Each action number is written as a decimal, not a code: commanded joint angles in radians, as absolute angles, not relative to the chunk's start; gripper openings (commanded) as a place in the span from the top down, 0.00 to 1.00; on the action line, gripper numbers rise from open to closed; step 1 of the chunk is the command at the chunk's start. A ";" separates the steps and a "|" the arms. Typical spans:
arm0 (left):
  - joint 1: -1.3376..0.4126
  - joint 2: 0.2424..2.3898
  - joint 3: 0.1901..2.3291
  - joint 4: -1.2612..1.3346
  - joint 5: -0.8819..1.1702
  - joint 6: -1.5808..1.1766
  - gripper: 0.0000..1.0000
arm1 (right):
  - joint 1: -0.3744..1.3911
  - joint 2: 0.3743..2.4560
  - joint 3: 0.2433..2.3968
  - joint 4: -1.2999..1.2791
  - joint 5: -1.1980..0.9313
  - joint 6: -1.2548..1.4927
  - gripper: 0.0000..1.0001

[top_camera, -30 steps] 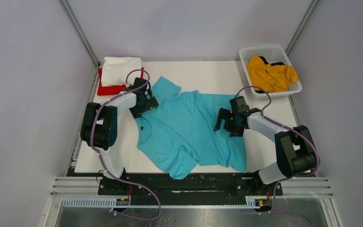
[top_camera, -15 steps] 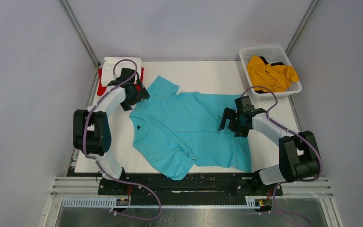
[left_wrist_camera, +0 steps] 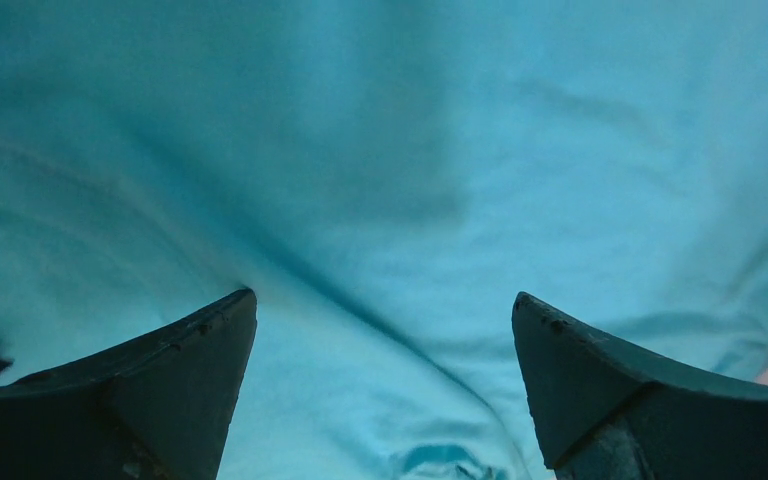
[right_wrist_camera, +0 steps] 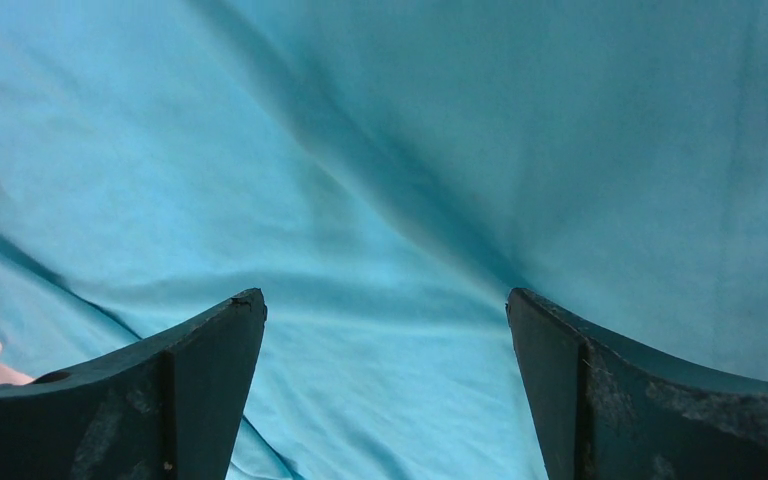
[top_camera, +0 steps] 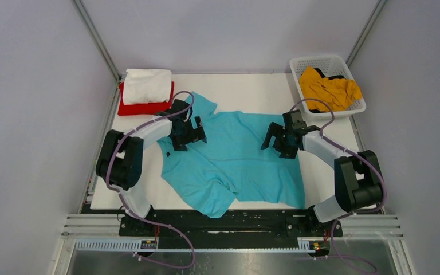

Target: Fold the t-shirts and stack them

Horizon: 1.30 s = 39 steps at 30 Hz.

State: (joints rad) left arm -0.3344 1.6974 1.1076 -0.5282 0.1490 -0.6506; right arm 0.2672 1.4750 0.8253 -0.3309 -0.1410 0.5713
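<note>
turquoise t-shirt [top_camera: 235, 157]: light, limp, bunches easy | left gripper [top_camera: 190, 130], right gripper [top_camera: 277, 140]: both spread wide, nothing held | I'd pinch far shoulder and far hem corner

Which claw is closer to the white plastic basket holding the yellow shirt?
Right. The right claw is over the turquoise t-shirt on the side nearest the white plastic basket; the left claw is over its opposite side.
</note>
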 commanded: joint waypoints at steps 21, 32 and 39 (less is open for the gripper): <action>-0.220 2.322 1.909 -0.754 0.148 -0.568 0.01 | 0.128 1.929 1.263 -0.301 -0.275 0.627 0.01; -0.286 1.843 1.580 -0.630 0.137 -0.530 0.01 | 0.141 1.601 1.175 -0.372 -0.209 0.545 0.01; -0.440 1.444 1.081 -0.510 0.101 -0.578 0.01 | 0.140 1.143 0.790 -0.317 -0.058 0.597 0.01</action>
State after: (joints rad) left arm -0.3687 1.5784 1.2633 -0.5884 0.1417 -0.5526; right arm 0.1356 1.3437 0.9657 -0.3157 -0.1898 0.5774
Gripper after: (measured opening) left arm 0.989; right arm 0.993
